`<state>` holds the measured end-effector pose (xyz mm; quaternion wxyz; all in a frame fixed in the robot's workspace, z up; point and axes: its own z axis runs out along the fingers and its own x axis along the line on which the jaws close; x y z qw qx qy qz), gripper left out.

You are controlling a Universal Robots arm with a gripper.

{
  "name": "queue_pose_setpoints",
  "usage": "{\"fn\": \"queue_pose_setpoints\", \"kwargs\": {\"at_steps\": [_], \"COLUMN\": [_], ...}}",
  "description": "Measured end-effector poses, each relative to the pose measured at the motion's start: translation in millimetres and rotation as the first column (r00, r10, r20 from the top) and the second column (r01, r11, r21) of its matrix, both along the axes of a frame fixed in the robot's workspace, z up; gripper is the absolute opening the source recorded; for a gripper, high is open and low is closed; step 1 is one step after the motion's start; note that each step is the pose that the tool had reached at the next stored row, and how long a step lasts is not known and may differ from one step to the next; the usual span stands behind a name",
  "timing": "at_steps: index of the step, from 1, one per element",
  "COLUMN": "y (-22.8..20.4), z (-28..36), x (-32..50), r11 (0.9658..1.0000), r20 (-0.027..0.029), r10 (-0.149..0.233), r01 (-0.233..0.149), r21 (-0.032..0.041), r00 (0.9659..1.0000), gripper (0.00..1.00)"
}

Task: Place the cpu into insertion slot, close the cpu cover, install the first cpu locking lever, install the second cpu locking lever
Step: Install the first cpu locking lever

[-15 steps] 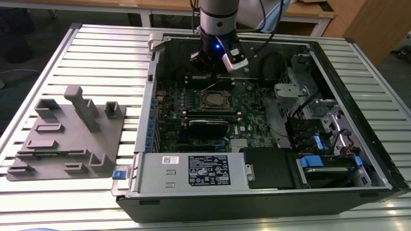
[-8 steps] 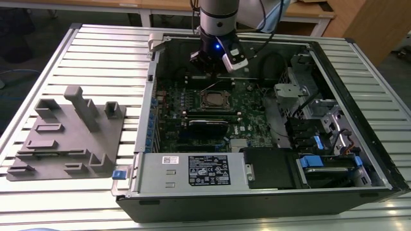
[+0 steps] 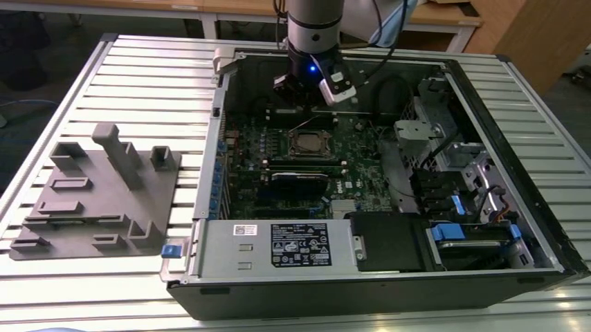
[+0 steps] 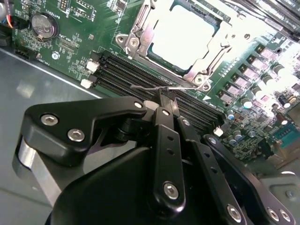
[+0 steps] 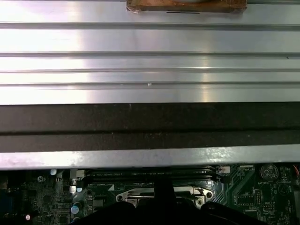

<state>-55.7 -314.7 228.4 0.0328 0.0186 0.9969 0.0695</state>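
Note:
The cpu [image 4: 185,35] lies flat in the insertion slot [image 3: 309,144] on the green board, its silver top glaring bright. The cpu cover [image 4: 206,70] is a silver frame lying down around the chip. A thin wire locking lever [image 4: 143,87] runs along the socket's edge beside the long memory slots. My gripper [image 4: 164,95] has its black fingers [image 4: 161,122] shut together, with the tips right at this lever's wire. In the exterior view the gripper [image 3: 297,98] hangs inside the case just behind the socket. The first wrist view shows the socket frame [image 5: 197,191] and a dark finger [image 5: 164,187].
The open computer case [image 3: 517,138] lies on a slatted metal table [image 3: 148,76]. A black card [image 3: 297,176] sits below the socket, and a power supply [image 3: 277,245] fills the front. A grey fixture plate [image 3: 102,194] lies at the exterior view's left. A coin battery [image 4: 42,26] sits near the memory slots [image 4: 126,75].

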Motion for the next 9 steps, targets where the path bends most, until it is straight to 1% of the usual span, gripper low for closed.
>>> {"fn": "queue_pose_setpoints", "kwargs": {"at_steps": [2,5,9], "y": [0.0,0.0,0.0], "z": [-2.3,-2.7,-3.5], "x": [0.0,0.6,6.0], "r11": [1.0000,1.0000,1.0000], "r20": [0.0000,-0.0001,0.0000], "r10": [0.000,0.000,0.000], "r01": [0.000,0.000,0.000], "r21": [0.0000,-0.0002,0.0000], "r00": [1.0000,1.0000,1.0000], "gripper": [0.11,0.11,0.11]}}
